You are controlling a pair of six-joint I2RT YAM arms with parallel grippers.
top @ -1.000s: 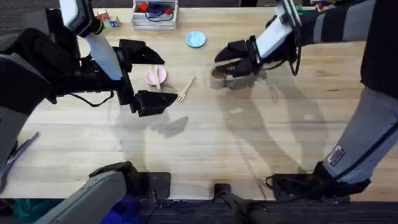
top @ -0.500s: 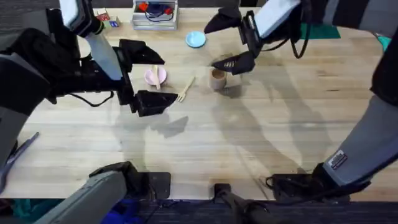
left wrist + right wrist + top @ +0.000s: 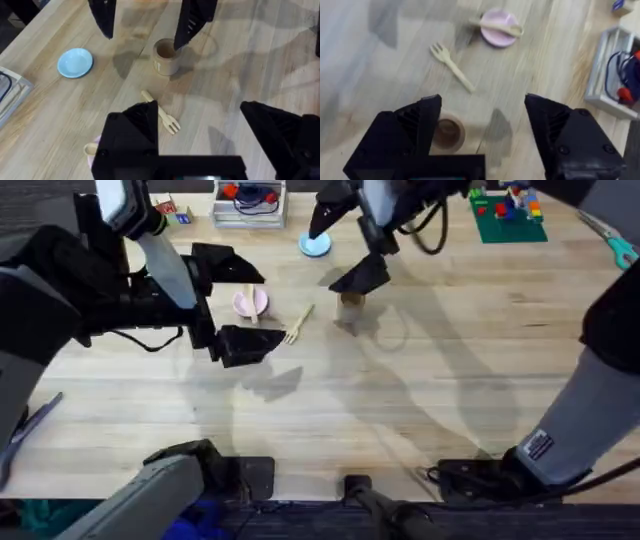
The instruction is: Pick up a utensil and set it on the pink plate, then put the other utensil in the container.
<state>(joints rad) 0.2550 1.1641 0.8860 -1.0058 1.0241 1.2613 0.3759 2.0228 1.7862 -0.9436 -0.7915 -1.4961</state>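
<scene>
Obs., both arms over the bench (image 3: 420,400).

Wooden spoon (image 3: 496,27) lies across the pink plate (image 3: 498,34), bowl end overhanging one rim and handle overhanging the other; first placement reads as done. In the overhead view the plate (image 3: 250,302) sits between the left arm's two fingers, spoon (image 3: 251,300) on it.

Wooden fork (image 3: 298,324) lies flat on the bench just beside the plate, handle pointing toward the cardboard cup (image 3: 351,306), tines toward the near edge. It is free of both arms and not in the cup (second step not yet done).

Left gripper (image 3: 231,305): jaws spread wide, holding nothing, hanging above the plate; judged to be a release posture, since the spoon rests under it without contact.

Right gripper (image 3: 348,245): jaws spread, empty, hovering over the cup (image 3: 447,132), which stands upright and apparently empty, with one finger close above its rim in the left wrist view. Likely reason: it is aligned with the container rather than the fork, so whichever arm takes the fork needs a low, flat pinch on a thin handle; slip risk.

Light-blue plate (image 3: 75,62) stands apart, unused, near the clear box (image 3: 249,204).
</scene>
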